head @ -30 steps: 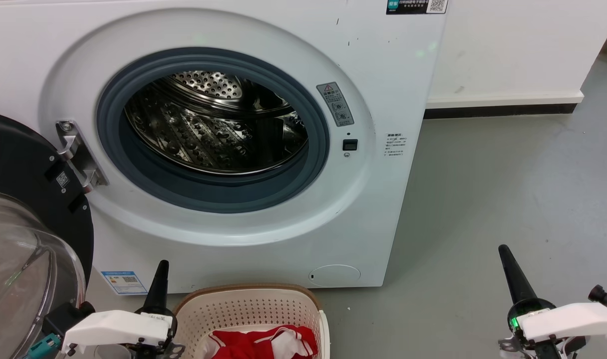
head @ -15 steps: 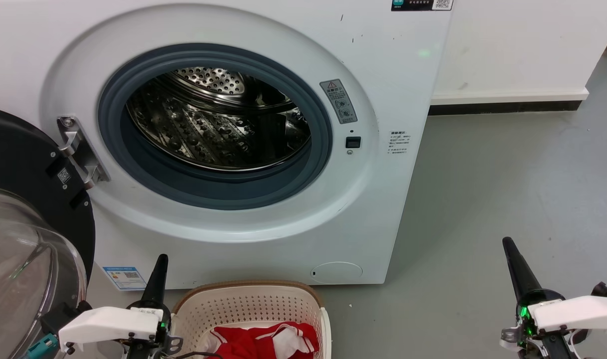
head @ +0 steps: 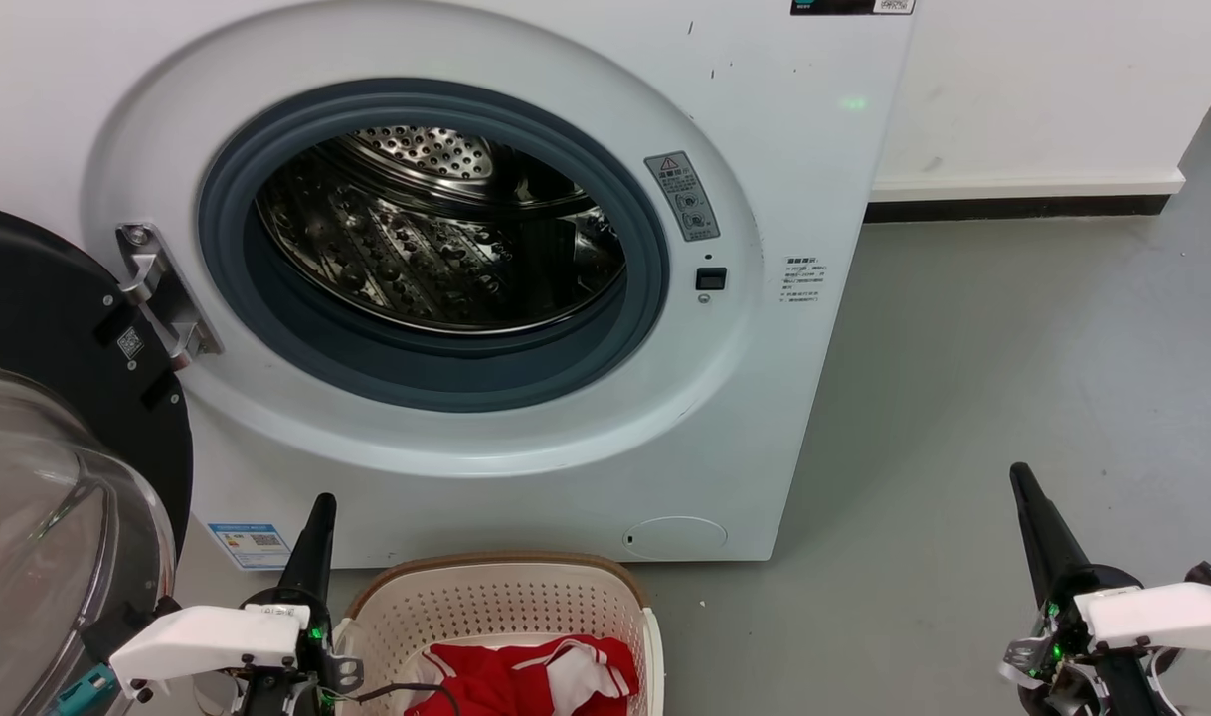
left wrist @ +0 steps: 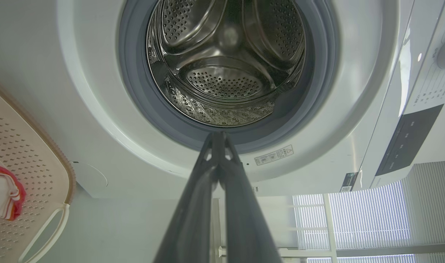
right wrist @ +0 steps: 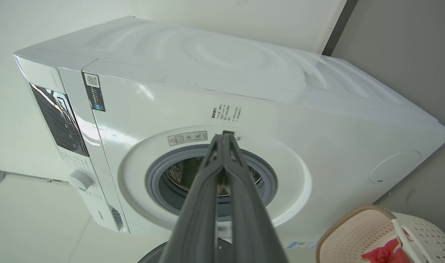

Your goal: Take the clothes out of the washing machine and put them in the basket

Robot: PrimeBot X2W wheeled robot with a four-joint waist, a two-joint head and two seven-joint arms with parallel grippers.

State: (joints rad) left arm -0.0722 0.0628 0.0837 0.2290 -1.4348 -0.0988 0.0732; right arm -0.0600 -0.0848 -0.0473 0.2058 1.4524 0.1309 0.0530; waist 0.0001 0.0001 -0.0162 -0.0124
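Note:
The white washing machine (head: 794, 149) stands with its door swung open to the left, and its steel drum (head: 436, 234) shows no fabric inside. The red and white clothes (head: 526, 676) lie in the cream basket (head: 496, 597) on the floor just in front of the washer. My left gripper (head: 321, 507) is shut and holds nothing, pointing up beside the basket's left side. My right gripper (head: 1021, 479) is shut and holds nothing over the floor at the lower right. The drum (left wrist: 226, 62), basket (left wrist: 25, 146) and clothes (left wrist: 3, 190) also appear in the left wrist view.
The open glass door (head: 59, 477) with its black frame bulges out at the lower left, close to my left arm. Grey floor (head: 1013, 348) stretches to the right of the washer up to a white wall with a dark skirting (head: 1013, 207).
The whole head view has shifted slightly, so the camera has moved. Both grippers stay shut in much the same places, and the clothes lie unchanged in the basket.

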